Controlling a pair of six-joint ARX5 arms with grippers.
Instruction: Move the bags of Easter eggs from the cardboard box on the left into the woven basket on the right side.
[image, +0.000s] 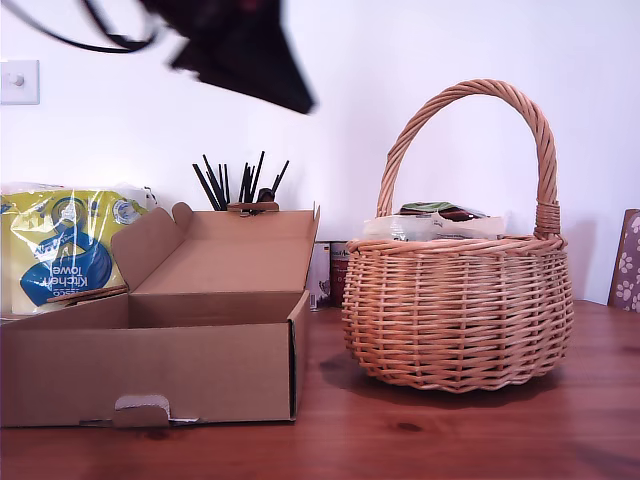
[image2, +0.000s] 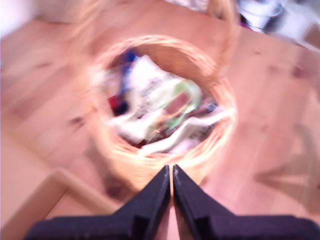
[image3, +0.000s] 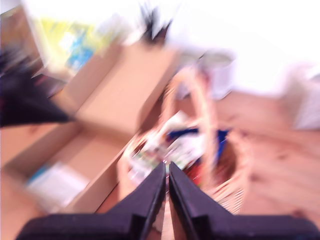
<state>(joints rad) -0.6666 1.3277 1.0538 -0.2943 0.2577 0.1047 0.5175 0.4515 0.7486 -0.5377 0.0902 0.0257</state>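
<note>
- Wooden table (image: 450, 440) under a white wall; wrist views are blurred.
- Cardboard box (image: 150, 370), lower left of the exterior view, lid open; its inside is hidden there. The second wrist view shows a pale, indistinct item (image3: 55, 185) in it.
- Woven basket (image: 458, 315), right of centre in the exterior view, just beside the box, apart from it.
- Bags of Easter eggs (image2: 155, 107) heaped in the basket, tops above its rim.
- My first gripper (image2: 171, 180): fingers pressed together, holding nothing, above the basket.
- My second gripper (image3: 166, 177): fingers pressed together, holding nothing.
- Kitchen towel pack (image: 60, 250) behind the box.
- Dark arm (image: 240, 45), upper left of the exterior view; which arm, cannot tell.
</note>
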